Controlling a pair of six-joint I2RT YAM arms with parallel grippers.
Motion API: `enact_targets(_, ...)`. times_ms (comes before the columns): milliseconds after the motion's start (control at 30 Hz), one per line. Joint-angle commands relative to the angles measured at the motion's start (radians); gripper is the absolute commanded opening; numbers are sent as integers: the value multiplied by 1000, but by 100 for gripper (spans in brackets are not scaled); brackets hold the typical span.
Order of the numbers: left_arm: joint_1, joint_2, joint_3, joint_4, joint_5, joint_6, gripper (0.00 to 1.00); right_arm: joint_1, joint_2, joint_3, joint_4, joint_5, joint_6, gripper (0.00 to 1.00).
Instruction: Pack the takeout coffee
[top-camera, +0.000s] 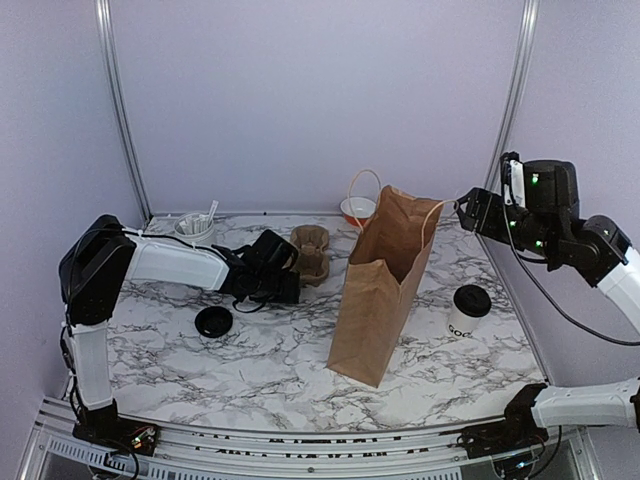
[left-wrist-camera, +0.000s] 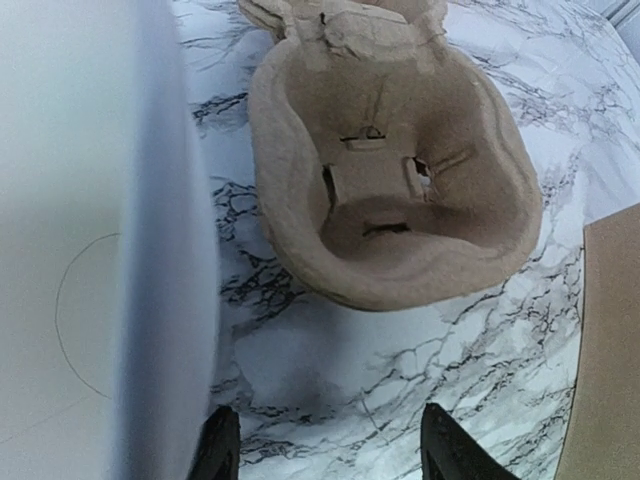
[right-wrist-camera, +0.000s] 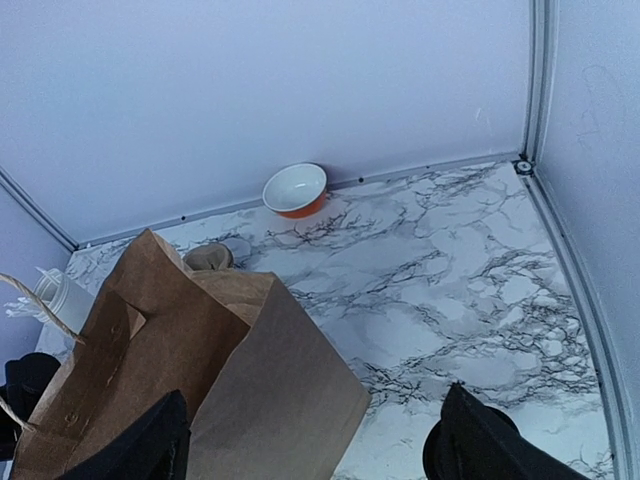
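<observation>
Right gripper (top-camera: 468, 212): jaws wide apart, empty, raised beside top of paper bag (top-camera: 382, 285), on its right. Takeout coffee (top-camera: 468, 312): upright on table (top-camera: 250, 370) right of bag, black lid on, lower than that gripper, well apart from it. Left gripper (left-wrist-camera: 325, 455): jaws parted, nothing between, low on bag's left, just short of pulp tray (left-wrist-camera: 390, 190); bag stands between it and coffee. Loose black lid (top-camera: 213, 321) farther left of bag.

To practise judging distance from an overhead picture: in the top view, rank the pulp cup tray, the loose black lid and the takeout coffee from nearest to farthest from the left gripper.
Measured from the left gripper:
1. pulp cup tray, just ahead of its fingertips.
2. loose black lid, to its near left.
3. takeout coffee, far right, beyond the paper bag.
</observation>
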Motion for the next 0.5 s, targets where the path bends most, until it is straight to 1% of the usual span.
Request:
enact_targets(0, 38, 29, 20, 41, 1, 12, 63, -9, -16, -6, 12, -12, 14, 84)
enact_targets(300, 121, 73, 50, 35, -33, 24, 62, -9, -20, -8, 12, -20, 15, 84)
enact_targets(367, 125, 85, 66, 29, -33, 31, 62, -9, -20, -9, 12, -20, 16, 84)
enact_targets(400, 156, 90, 77, 22, -32, 36, 62, -9, -19, -7, 11, -23, 16, 84)
enact_targets(467, 167, 96, 98, 9, -30, 49, 62, -8, -19, -6, 10, -24, 17, 84)
